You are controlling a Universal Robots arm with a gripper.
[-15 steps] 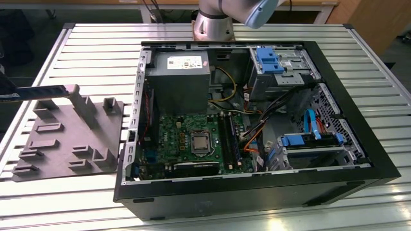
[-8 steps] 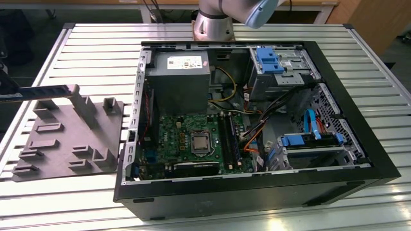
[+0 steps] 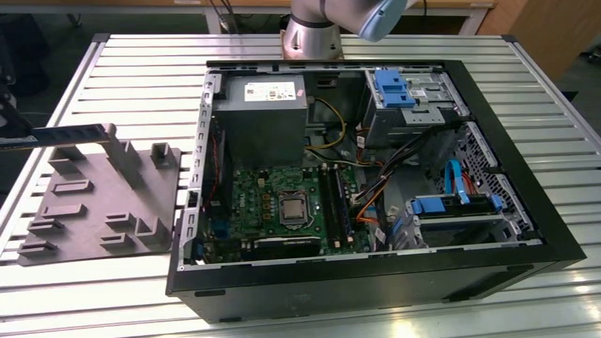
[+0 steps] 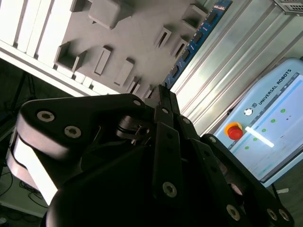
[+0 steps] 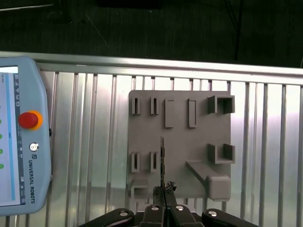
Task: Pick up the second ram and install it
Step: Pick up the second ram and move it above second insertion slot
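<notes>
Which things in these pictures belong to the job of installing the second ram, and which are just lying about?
Belong to the job:
second ram, gripped by the claw
grey holder tray, below the ram
memory slots on the motherboard
open computer case

Just lying about:
teach pendant
power-supply box
blue drive brackets

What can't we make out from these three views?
- Body of the tool: cut off by the first wrist view's edge.
- Chip face of the ram: it is edge-on in the first wrist view.
- Which slots are filled: too small in the exterior view.
</notes>
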